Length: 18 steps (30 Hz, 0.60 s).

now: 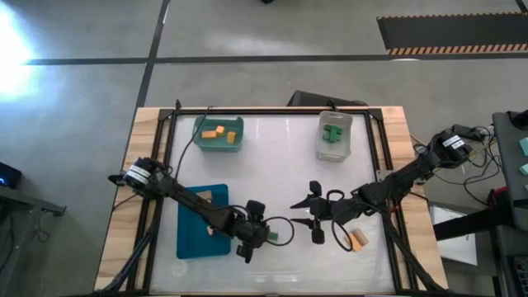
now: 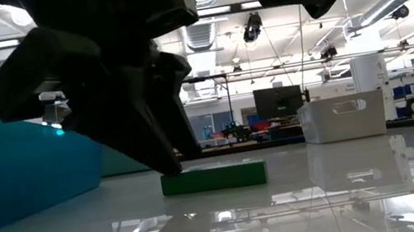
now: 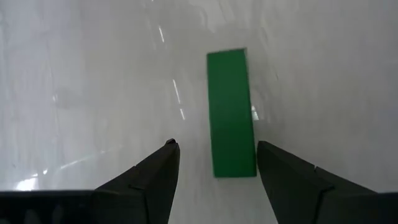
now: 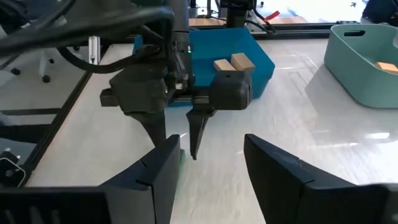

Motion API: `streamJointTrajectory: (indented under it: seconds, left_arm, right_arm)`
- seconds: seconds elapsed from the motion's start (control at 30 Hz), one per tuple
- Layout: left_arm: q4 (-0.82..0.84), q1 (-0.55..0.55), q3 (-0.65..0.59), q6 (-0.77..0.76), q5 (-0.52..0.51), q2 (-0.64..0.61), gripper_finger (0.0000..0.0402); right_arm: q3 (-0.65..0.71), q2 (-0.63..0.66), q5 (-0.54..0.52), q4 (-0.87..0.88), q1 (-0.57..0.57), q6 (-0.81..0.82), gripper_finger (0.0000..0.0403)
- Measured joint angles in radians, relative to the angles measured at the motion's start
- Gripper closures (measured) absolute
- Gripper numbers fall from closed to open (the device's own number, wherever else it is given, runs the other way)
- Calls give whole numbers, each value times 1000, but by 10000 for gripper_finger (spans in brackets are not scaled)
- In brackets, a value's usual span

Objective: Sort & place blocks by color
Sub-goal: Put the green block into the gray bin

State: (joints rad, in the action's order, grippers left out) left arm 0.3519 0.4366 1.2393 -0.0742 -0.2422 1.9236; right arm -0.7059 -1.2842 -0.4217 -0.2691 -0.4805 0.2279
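No writing is legible. The left gripper [image 3: 214,163] hangs over a small green rectangular wooden block [image 3: 231,112] flat on the white table [image 1: 280,165], fingers spread wide — one end between their tips. The right gripper [image 1: 316,213] waits nearby, fingers wide.

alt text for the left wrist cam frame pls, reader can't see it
A green block lies flat on the shiny white table, its near end reaching between the open left gripper. The gripper's two dark fingers frame the bottom of the picture, and neither is clearly touching the block.
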Motion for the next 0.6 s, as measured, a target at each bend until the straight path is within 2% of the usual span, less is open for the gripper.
streamJointTrajectory:
  seconds: [0.33,0.47,0.6]
  left_arm:
    - [-51,-1,-5,5,6,24,203]
    - [-97,-4,-6,6,55,48,203]
    - [-109,-5,-6,5,56,61,214]
  right_arm:
    - [0,0,0,2,0,0,234]
    - [1,0,0,2,0,0,234]
    - [2,0,1,3,0,0,234]
